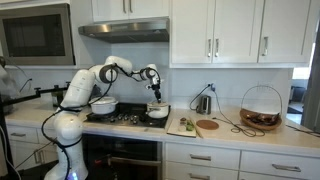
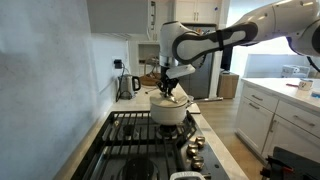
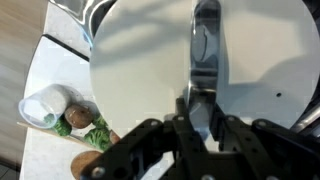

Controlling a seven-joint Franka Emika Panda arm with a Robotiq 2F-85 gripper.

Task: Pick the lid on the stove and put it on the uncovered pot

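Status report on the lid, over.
Pincer clamped on lid handle. Lid over the small pot, seating unclear. No obstruction visible.

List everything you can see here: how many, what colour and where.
stove: one, black, mid-counter
small pot: one, cream, on stove
lid: one, white, over small pot
big pot: one, whitish, on stove
microwave: one, dark, upper wall
hood: one, steel, above stove
cabinets: several, white, above and below
kettle: one, steel, counter by wall
board: one, pale, counter beside stove
greens: few, green, on board
cup: one, white, beside greens
basket: one, brown, counter's end
arm: one, white, beside stove
gripper: one, black, shut on lid's handle
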